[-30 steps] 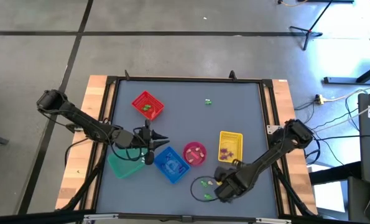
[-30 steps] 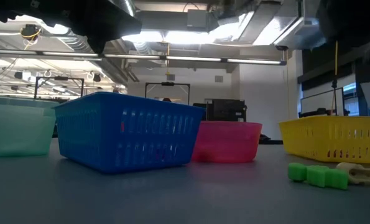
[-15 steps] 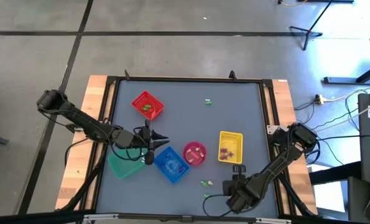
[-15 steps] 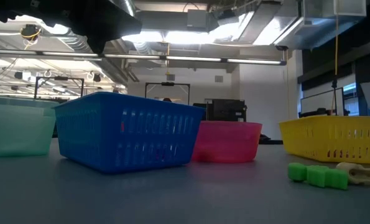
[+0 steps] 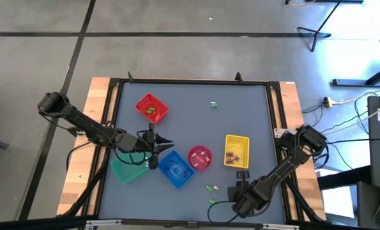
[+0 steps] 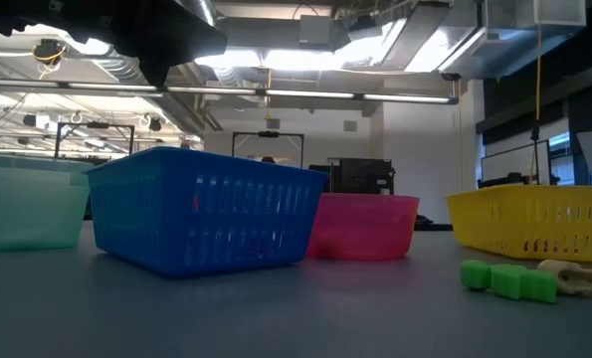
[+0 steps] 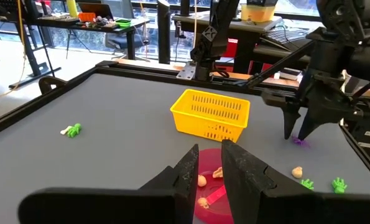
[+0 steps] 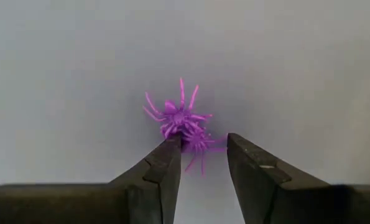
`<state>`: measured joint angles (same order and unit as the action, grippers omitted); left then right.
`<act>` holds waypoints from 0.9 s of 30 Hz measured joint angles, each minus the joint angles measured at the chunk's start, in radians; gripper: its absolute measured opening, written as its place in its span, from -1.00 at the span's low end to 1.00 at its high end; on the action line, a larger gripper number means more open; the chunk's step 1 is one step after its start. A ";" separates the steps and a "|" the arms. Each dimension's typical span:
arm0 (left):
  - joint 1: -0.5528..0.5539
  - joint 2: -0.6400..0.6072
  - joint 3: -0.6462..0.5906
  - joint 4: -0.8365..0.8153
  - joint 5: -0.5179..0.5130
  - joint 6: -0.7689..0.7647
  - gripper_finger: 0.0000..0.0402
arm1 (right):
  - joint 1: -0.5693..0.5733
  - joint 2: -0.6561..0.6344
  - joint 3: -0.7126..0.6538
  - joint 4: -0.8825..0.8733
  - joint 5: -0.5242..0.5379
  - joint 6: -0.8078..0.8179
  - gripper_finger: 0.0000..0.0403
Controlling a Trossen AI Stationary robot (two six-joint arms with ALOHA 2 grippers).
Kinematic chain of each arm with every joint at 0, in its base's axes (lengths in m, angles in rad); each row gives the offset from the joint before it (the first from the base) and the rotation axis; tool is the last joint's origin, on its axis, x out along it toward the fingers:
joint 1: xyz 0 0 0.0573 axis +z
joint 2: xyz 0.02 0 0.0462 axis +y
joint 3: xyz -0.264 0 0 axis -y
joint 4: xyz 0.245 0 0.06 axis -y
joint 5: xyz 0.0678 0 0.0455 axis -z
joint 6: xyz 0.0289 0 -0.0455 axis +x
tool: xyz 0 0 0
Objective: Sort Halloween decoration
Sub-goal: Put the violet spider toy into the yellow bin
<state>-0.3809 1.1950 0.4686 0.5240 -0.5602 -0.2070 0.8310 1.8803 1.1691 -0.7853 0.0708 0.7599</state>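
Note:
Two tiny purple spiders [image 8: 180, 118] lie tangled on the grey table near its front right. My right gripper [image 8: 203, 149] points straight down over them, open, with a fingertip on either side of the nearer spider [image 8: 197, 146]. From the left wrist view the spiders [image 7: 298, 142] lie on the table just under the right gripper [image 7: 296, 134]. My left gripper [image 5: 168, 142] hovers just behind the blue basket [image 5: 175, 168], left of the pink bowl [image 5: 200, 157]. Its fingers [image 7: 211, 158] are a little apart with nothing between them.
Red basket [image 5: 151, 107] with green trinkets stands far left, yellow basket [image 5: 236, 151] with purple ones right, teal basket [image 5: 127, 169] near left. The bowl holds cream pieces. Loose green trinkets [image 5: 210, 188] and a cream one [image 6: 572, 276] lie near front; another green one [image 5: 213, 104] lies far back.
My right gripper has gone from over the loose green trinkets toward the table's right and near edges, sinking toward the purple spiders and rolling about its own axis. Over the last half second it has barely moved.

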 joint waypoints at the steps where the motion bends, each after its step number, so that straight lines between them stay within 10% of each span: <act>1: 0.000 0.000 0.000 0.000 0.000 0.000 -0.72 | 0.000 -0.001 -0.007 0.004 -0.006 0.016 -0.35; 15: 0.000 0.000 0.001 0.000 0.000 0.000 -0.72 | 0.000 -0.001 -0.032 0.053 -0.026 0.094 -0.96; 27: 0.000 0.000 0.001 0.000 0.000 0.000 -0.72 | 0.000 0.009 0.080 -0.070 0.018 0.111 -0.99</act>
<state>-0.3809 1.1950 0.4698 0.5236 -0.5602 -0.2068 0.8307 1.8896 1.2490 -0.8555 0.0889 0.8713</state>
